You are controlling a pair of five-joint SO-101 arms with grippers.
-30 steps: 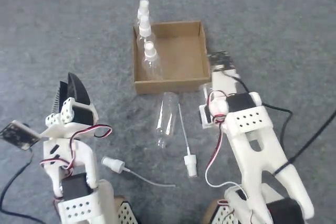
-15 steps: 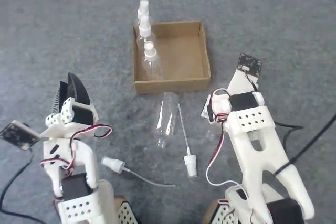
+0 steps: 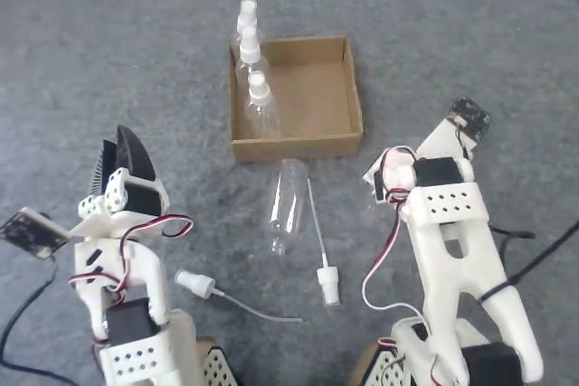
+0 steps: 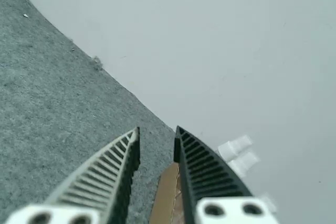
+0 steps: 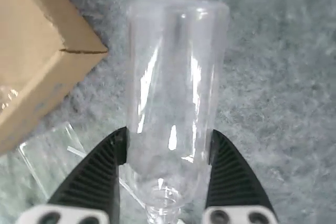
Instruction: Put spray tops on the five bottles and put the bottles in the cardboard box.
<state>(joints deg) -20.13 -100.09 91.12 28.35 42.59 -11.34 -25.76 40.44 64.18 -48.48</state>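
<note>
My right gripper (image 5: 167, 137) is shut on a clear bottle (image 5: 173, 66) with no top, its neck pointing toward the wrist camera. In the high view this gripper (image 3: 382, 185) sits just off the front right corner of the cardboard box (image 3: 336, 144). Three bottles with spray tops (image 3: 260, 101) stand along the box's left wall. A second bare bottle (image 3: 288, 205) lies on the carpet in front of the box. Two loose spray tops (image 3: 327, 283) (image 3: 194, 282) with long tubes lie nearer the arms. My left gripper (image 3: 125, 155) is raised at the left, narrowly open and holding nothing.
Grey carpet (image 3: 109, 61) covers the table up to a pale wall at the back. The box corner (image 5: 63, 51) is close beside the held bottle. The right half of the box floor (image 3: 317, 88) is bare cardboard.
My right arm has drawn back from the box's front right corner and swung to the right, with the clear bottle in its gripper. The left arm has not moved.
</note>
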